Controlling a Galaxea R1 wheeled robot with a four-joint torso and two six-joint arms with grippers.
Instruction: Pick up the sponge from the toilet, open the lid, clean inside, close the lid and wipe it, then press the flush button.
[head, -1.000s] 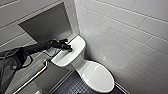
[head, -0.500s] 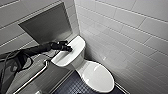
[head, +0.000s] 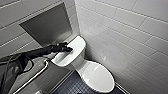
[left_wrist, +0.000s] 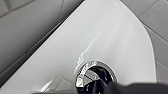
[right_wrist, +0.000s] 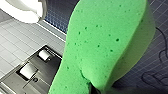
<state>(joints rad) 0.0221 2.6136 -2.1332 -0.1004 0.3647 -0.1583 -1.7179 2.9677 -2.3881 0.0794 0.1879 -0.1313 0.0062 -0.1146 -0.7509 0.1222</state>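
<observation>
Left hand (head: 65, 48): at the end of the dark arm reaching in from the left, over the middle of the white tank top of the toilet (head: 78, 45), right at the flush button (left_wrist: 96, 75); apart or together, cannot tell. Flush button: round, chrome-ringed, reflective, set in the tank top, partly covered by the hand's dark edge in the left wrist view. Right hand (right_wrist: 92, 88): clamped on the sponge (right_wrist: 105, 42), held in the air above the dark tiled floor (right_wrist: 57, 15), clear of the toilet. Sponge: bright green, porous, creased where gripped. Toilet lid (head: 97, 76): down. Near the toilet: grab rail (head: 32, 77) at the left, recessed steel panel (head: 47, 25) above the tank, steel paper holder (right_wrist: 32, 67) on the tiled wall.
</observation>
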